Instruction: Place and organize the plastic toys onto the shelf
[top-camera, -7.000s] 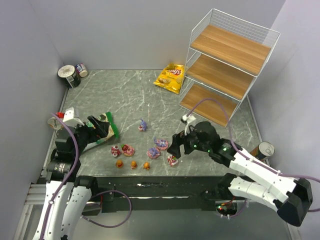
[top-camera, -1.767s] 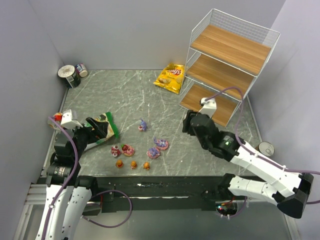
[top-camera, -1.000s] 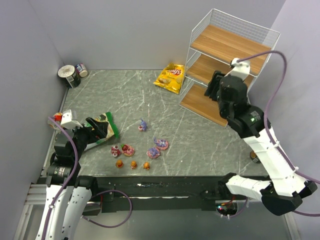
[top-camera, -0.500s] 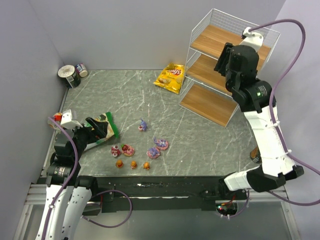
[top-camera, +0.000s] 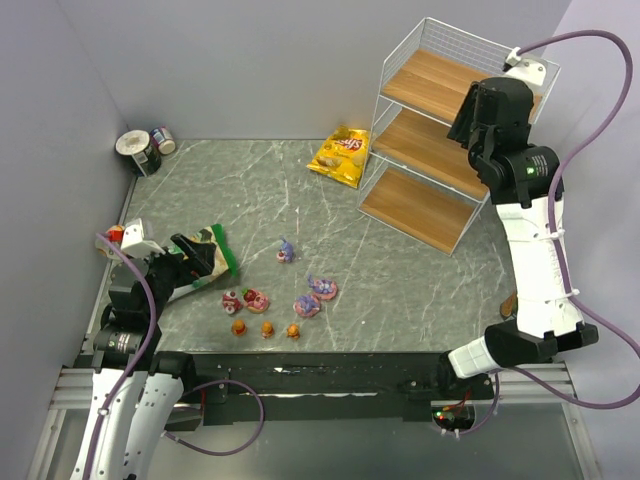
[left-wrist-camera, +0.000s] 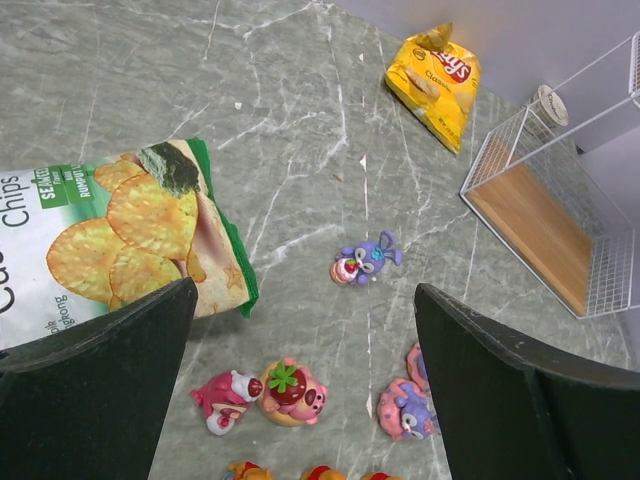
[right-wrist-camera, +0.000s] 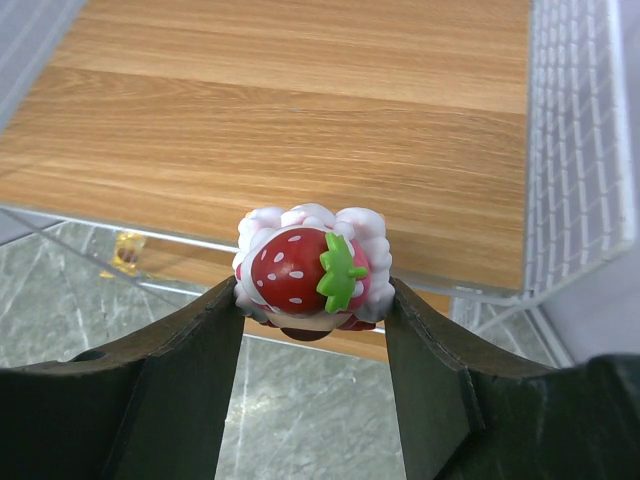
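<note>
From where I stand, the right claw is raised to the tall white wire-frame shelf with light wooden boards. It grips a pink-and-red strawberry-shaped plastic toy over the near edge of an upper board. The left claw hangs wide open and empty above the grey marbled desk, where the other small plastic toys lie beside a green chip bag.

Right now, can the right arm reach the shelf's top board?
Probably yes. The right gripper, shut on a strawberry toy, hangs just above the top board at its front edge. The board looks bare, with nothing between. Only the wire side wall stands close.
</note>
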